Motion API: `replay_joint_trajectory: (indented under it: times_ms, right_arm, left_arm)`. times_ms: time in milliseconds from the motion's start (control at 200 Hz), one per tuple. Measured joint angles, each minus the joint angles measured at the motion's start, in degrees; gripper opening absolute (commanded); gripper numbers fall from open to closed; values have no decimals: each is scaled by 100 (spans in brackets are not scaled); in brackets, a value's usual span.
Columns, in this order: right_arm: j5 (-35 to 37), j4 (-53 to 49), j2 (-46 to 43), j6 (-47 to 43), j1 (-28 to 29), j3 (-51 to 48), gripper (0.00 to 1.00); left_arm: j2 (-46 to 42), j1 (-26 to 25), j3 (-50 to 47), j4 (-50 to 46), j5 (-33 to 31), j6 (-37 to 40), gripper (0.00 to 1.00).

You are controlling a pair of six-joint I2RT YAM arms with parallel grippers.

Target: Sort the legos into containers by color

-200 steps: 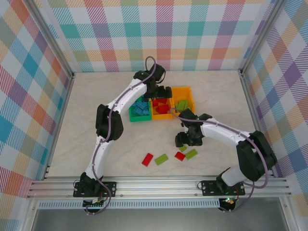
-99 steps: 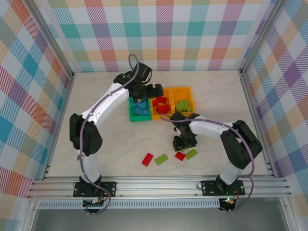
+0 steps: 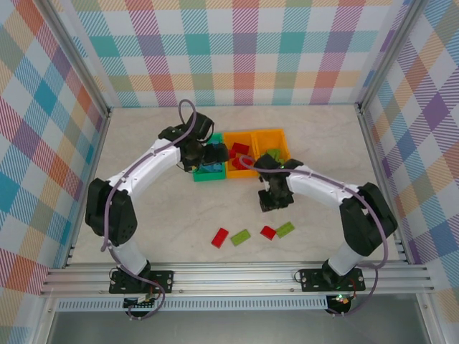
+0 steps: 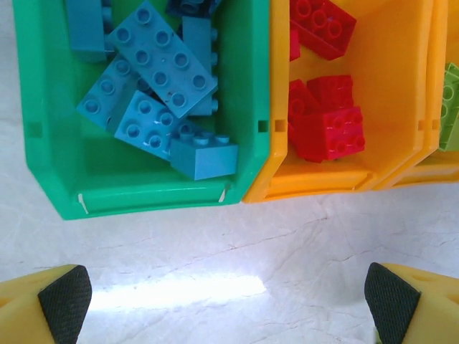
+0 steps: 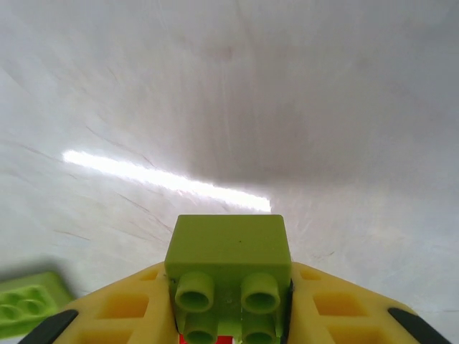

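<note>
To the left, the left end effector (image 4: 228,304) hangs released, jaws wide, over bare bench (image 4: 215,251) just in front of the green bin (image 4: 150,195) of blue bricks (image 4: 161,61). The middle orange bin (image 4: 315,183) of red bricks (image 4: 326,125) touches that bin's right side. Further right, the right end effector (image 3: 273,201) is clenched on a lime green brick (image 5: 228,251), studs facing its camera, and the right-hand orange bin (image 3: 281,135) holding green bricks lies straight beyond it toward the far wall, nearer this arm than the other, across open bench, with four loose bricks (image 3: 240,237) lying on its near side, out of that path I'd judge.
</note>
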Motion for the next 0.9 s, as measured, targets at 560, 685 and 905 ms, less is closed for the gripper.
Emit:
replay_joint_trajectory:
  times_ms: [560, 685, 905]
  right_arm:
    - [-330, -822, 2583, 52, -1773, 4286, 31]
    - [-345, -1191, 3119, 39, -1779, 4892, 41]
    - [-387, -1488, 3320, 149, -1849, 5174, 67]
  left_arm:
    - [-1528, -741, -2402, -59, -201, 433, 100]
    - [-1668, -1296, -2557, -57, -256, 431, 100]
    - [-1757, -1963, -2898, -63, -334, 302, 100]
